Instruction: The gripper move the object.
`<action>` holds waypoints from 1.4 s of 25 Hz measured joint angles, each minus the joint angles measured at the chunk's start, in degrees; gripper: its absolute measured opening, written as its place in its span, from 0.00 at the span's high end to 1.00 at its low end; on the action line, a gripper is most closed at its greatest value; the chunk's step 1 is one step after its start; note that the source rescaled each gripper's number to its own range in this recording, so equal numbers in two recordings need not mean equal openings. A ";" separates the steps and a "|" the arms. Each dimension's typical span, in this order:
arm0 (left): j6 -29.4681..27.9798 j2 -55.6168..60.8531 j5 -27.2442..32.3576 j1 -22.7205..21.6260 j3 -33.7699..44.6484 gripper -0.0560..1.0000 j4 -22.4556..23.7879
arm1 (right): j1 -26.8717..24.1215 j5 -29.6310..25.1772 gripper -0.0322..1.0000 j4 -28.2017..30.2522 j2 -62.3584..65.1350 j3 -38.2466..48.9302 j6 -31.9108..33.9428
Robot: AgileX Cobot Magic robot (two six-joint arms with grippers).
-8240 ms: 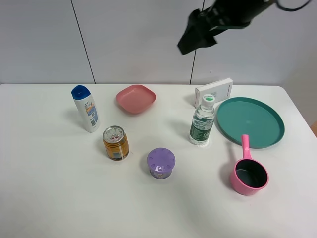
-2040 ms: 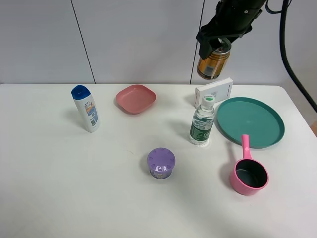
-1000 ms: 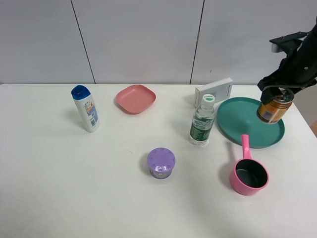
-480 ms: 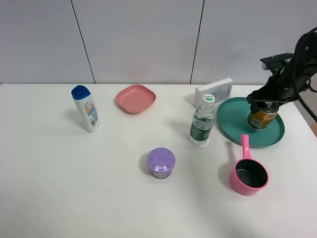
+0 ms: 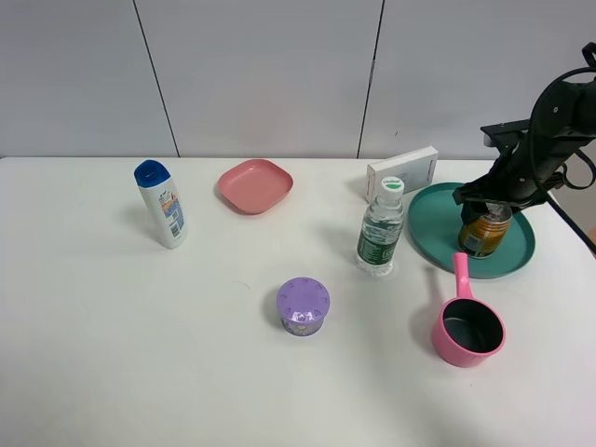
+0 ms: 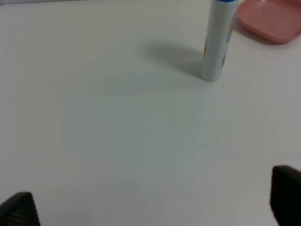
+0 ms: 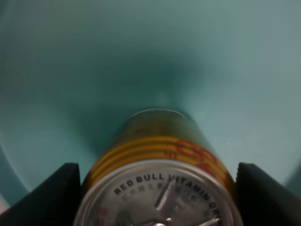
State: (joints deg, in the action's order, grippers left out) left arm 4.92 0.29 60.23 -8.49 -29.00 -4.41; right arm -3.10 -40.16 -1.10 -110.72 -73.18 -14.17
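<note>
Teal plate (image 5: 426,220) at the right of the table carries the can (image 5: 482,233), which stands upright toward the plate's front. The water bottle (image 5: 380,231) is off to one side and the pink scoop (image 5: 466,321) is just in front. Right gripper (image 5: 485,205) is clamped on the can at its upper rim, reaching down from above. The can lies directly beneath the tool with its long axis vertical and in line with the approach. The coming move (release, then a straight rise, in my judgement) therefore turns on the jaws parting sideways without tipping it. Whether the base is fully seated on the plate cannot be told. The high view puts it at plate level, and the right wrist view hides the base behind the can's own body. That wrist view does show what the high view cannot: a black finger (image 7: 44,195) close against each side of the silver top, and teal beneath all round. Left gripper (image 6: 151,209) does not appear in the high view. Its own camera shows the fingertips well apart and holding nothing, over bare table (image 6: 117,141) near the shampoo bottle (image 6: 217,42) and pink dish (image 6: 273,23). That places it far from the can, so the right arm is much the nearer.
</note>
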 joint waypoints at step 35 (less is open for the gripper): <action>0.00 0.00 0.00 0.00 0.00 0.00 0.00 | 0.00 -28.99 0.01 -0.04 23.59 -11.23 0.21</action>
State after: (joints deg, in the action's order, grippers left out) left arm 4.92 0.29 60.23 -8.49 -29.00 -4.41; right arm -3.10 -69.14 -1.15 -87.13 -84.42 -13.96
